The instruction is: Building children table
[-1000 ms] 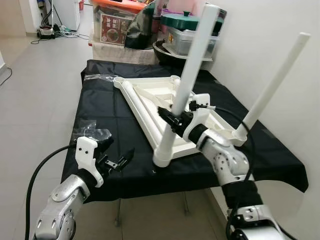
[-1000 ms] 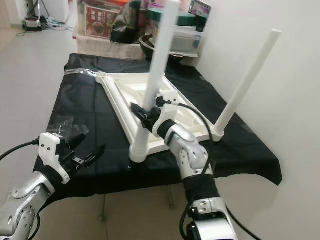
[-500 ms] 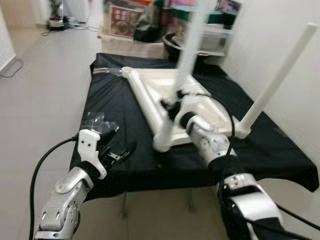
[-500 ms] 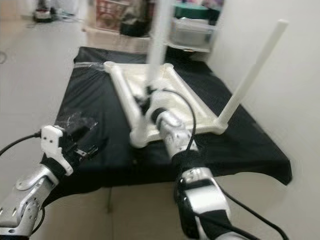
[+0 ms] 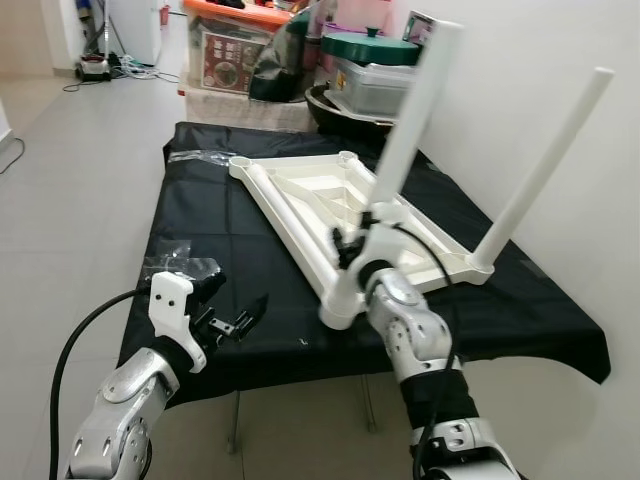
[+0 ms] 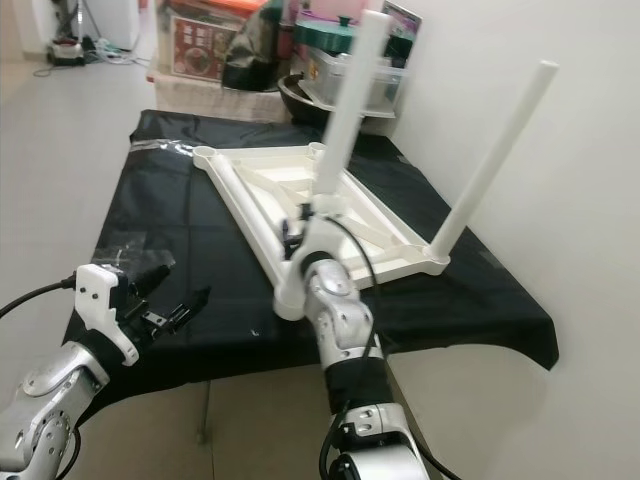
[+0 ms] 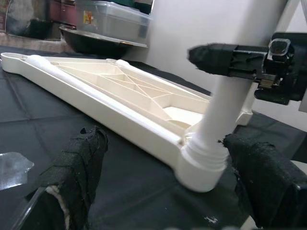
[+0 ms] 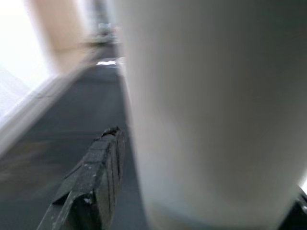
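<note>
right gripper (image 5: pixel 352 252) is clamped on the near white leg (image 5: pixel 390 170), its black fingers (image 8: pixel 91 184) pressed against the tube just above the socket. the silver right arm (image 5: pixel 415 340) rises from the near edge of the scene and bends in toward that leg, wrist cable looping beside it. the leg tilts up and away to the right, its top a little blurred, its foot seated in the near corner of the upturned white tabletop (image 5: pixel 300 200).

left gripper (image 5: pixel 240 318) hangs over the near left of the black cloth (image 5: pixel 200 215), fingers spread wide with nothing between them, pointing across toward the near corner socket (image 7: pixel 201 165) but clear of it. the left arm (image 5: pixel 130 390) reaches up from the lower left with a black cable arcing off its wrist.

the tabletop lies upside down on the cloth-covered table, ribbed underside showing, running from the far left to the near right. a second white leg (image 5: pixel 545 165) stands in the right corner, leaning right toward the wall. a crumpled clear plastic bag (image 5: pixel 175 262) sits on the cloth near the left gripper. boxes and a green-lidded container (image 5: pixel 370 48) are stacked beyond the far end.
</note>
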Available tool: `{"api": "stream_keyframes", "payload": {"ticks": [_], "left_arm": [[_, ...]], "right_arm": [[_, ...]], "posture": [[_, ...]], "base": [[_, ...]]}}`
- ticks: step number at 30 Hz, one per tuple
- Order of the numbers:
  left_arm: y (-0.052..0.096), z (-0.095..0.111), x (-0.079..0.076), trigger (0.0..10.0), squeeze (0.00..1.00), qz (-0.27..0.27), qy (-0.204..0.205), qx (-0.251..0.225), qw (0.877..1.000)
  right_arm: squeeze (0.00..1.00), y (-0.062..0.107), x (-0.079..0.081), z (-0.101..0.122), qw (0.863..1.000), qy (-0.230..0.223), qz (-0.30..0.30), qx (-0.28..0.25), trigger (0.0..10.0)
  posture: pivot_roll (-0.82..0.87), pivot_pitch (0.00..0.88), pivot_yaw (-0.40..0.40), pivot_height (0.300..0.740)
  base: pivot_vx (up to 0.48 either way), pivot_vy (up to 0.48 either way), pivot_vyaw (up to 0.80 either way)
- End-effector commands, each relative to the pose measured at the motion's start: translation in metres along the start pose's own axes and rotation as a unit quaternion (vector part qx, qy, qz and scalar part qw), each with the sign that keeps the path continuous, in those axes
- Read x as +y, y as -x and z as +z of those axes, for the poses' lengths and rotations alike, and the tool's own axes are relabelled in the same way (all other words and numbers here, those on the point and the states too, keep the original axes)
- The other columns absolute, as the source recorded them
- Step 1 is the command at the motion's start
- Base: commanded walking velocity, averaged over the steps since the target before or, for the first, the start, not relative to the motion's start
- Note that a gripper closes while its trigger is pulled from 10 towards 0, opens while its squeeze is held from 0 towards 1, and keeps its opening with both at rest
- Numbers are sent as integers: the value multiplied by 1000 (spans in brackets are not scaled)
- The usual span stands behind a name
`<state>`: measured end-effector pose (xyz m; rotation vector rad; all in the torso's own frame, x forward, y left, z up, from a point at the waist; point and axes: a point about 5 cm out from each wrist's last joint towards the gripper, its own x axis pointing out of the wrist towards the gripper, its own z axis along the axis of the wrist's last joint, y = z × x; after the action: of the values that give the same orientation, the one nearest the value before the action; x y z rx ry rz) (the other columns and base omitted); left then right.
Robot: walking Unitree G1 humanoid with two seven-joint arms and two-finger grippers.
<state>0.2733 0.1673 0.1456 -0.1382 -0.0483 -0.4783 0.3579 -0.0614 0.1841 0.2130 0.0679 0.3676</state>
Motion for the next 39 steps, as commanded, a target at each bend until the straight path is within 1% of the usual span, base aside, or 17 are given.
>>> {"api": "stream_keyframes", "payload": {"ticks": [1, 5, 11, 12, 13, 14, 17, 19, 20, 21, 24, 29, 30, 32, 33, 35, 39], "left_arm": [[-2, -1, -2, 10000, 0, -6, 5, 2, 1000], [-3, -1, -3, 10000, 0, -4, 6, -2, 1000], [-3, -1, -4, 10000, 0, -5, 7, -3, 1000], [-4, -1, -4, 10000, 0, -5, 7, -3, 1000], [-4, -1, -4, 10000, 0, -5, 7, -3, 1000], [-4, -1, -5, 10000, 0, -4, 6, -3, 1000], [-3, -1, -5, 10000, 0, -3, 6, -3, 1000], [-2, -1, -5, 10000, 0, -1, 6, -4, 1000], [-2, -1, -5, 10000, 0, -1, 6, -4, 1000], [-2, -1, -5, 10000, 0, -1, 6, -4, 1000], [-1, 0, -4, 10000, 0, -3, 7, -4, 1000], [-1, 0, -3, 10000, 0, -4, 7, -3, 1000], [-1, 0, -3, 10000, 0, -5, 6, -2, 1000], [-1, 0, -2, 10000, 0, -4, 6, -1, 1000], [-1, 0, -2, 10000, 0, -4, 5, 0, 1000], [-1, 0, -1, 10000, 0, -4, 5, 0, 1000], [-2, -1, 0, 10000, 0, -4, 4, 1, 1000]], "right_arm": [[0, -2, 14, 13, 993, -3, 114, -23, 10000], [0, 13, 22, 30, 953, 47, 296, -45, 10000], [0, 13, 26, 22, 939, 83, 334, -23, 10000], [0, 3, 22, 14, 948, 104, 300, -9, 3961], [0, 3, 22, 14, 948, 104, 300, -9, 3961], [0, -9, 14, 6, 969, 110, 220, 13, 0], [0, -16, 8, 0, 979, 113, 164, 28, 0], [0, -21, -38, -8, 990, 72, -106, 62, 0], [0, -21, -38, -8, 990, 72, -106, 62, 0], [0, -13, -60, -13, 972, 46, -221, 72, 0], [0, 7, -82, -18, 940, 29, -332, 67, 0], [0, 16, -78, -21, 943, 24, -325, 68, 0], [0, 17, -69, -21, 953, 34, -295, 55, 10000], [0, 16, -59, -19, 969, 34, -243, 34, 10000], [859, 14, -51, -15, 981, 32, -191, 7, 10000], [1000, 13, -46, -10, 988, 32, -150, -12, 10000], [1000, 7, -37, 0, 997, 22, -74, -28, 10000]], "posture": [[173, 0, -202, 740], [171, 0, -208, 740], [177, 0, -214, 740], [183, 0, -219, 740], [183, 0, -219, 740], [191, 0, -223, 740], [191, 0, -223, 740], [187, 0, -217, 740], [187, 0, -217, 740], [185, 0, -215, 740], [178, 0, -205, 740], [172, 0, -197, 740], [174, 0, -195, 740], [172, 0, -191, 740], [171, 0, -192, 740], [171, 0, -193, 740], [166, 0, -190, 740]], "base": [[0, 0, 0], [0, 0, 0], [0, 0, 0], [0, 0, 0], [0, 0, 0], [0, 0, 0], [0, 0, 0], [0, 0, 0], [0, 0, 0], [0, 0, 0], [0, 0, 0], [0, 0, 0], [0, 0, 0], [0, 0, 0], [0, 0, 0], [0, 0, 0], [0, 0, 0]]}}
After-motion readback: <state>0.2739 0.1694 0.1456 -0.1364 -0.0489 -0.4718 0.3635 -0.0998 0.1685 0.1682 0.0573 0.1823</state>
